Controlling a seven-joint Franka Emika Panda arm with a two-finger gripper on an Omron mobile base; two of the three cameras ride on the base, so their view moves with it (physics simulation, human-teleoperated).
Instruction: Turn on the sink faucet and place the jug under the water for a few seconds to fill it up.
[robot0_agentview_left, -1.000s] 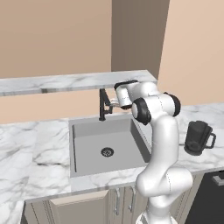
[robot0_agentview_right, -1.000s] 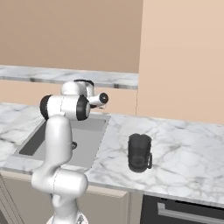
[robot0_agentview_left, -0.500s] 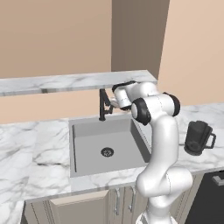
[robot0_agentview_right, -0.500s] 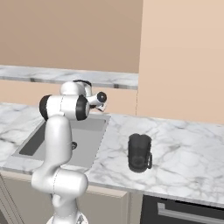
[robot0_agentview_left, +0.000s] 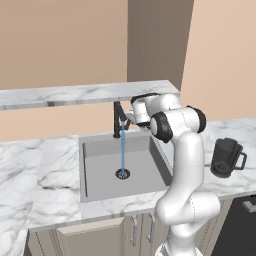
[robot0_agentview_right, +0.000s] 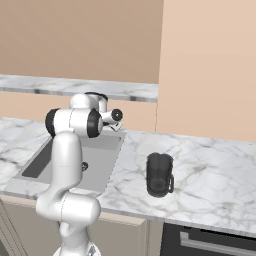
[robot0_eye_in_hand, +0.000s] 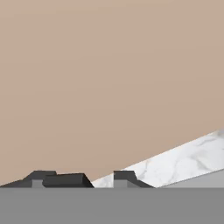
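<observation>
- left base view: i see the water (robot0_agentview_left: 122, 155) running as a thin blue line from the faucet (robot0_agentview_left: 118, 119) down to the drain of the sink (robot0_agentview_left: 100, 172). my gripper (robot0_agentview_left: 128, 119) sits right up against the faucet at the back of the basin, and i cannot tell from here how far apart the fingers stand. the jug (robot0_agentview_left: 226, 157) is upright on the surface (robot0_agentview_left: 30, 165), well to the right of the sink and apart from the arm. my worry: pulling away carelessly could catch the lever and shut the flow off again, so i'd back off clear of it first.
- right base view: the jug (robot0_agentview_right: 159, 174) stands alone on the marble with its loop handle turned toward the front right, the arm folded over the sink (robot0_agentview_right: 102, 165) to its left. the hand has a long swing to reach it. the handle is on the far side from the arm, so a side approach could push the jug along the surface or tip it rather than grip it. if i grip only the rim it may twist once it takes on water.
- hand view: i see bare beige wall and a slanted strip of marble, with the two dark fingers (robot0_eye_in_hand: 59, 179) at the bottom and a moderate gap between them, nothing held. this camera gives me sight of the dark lever by the left finger but not of the spout, so i'm backing out half blind here and must trust the base views.
</observation>
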